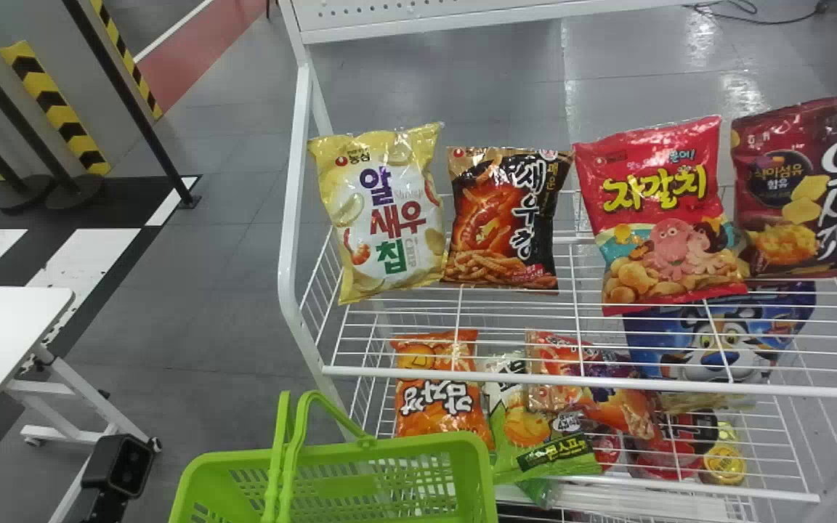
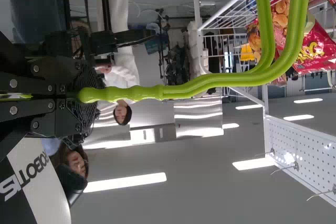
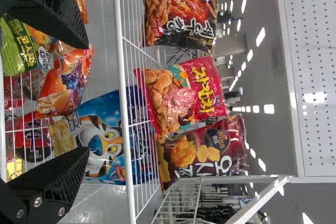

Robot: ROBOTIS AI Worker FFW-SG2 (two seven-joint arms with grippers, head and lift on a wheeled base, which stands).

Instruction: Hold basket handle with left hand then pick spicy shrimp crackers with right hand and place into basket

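The black-and-orange bag of spicy shrimp crackers (image 1: 506, 218) leans upright on the upper wire shelf, second from the left; it also shows in the right wrist view (image 3: 181, 19). A black part of my left gripper (image 1: 119, 465) shows at the lower left, beside the green basket (image 1: 382, 479). In the left wrist view my left gripper (image 2: 76, 96) is shut on the basket handle (image 2: 210, 81). My right gripper (image 3: 88, 98) stands open before the rack in the right wrist view, nothing between its fingers, apart from the crackers.
A yellow chip bag (image 1: 386, 211) stands left of the crackers, a red bag (image 1: 665, 211) and a maroon bag (image 1: 800, 189) to the right. The shelf's white front rail (image 1: 571, 380) runs across, above several snacks on the lower level. A white table (image 1: 4, 341) is at the left.
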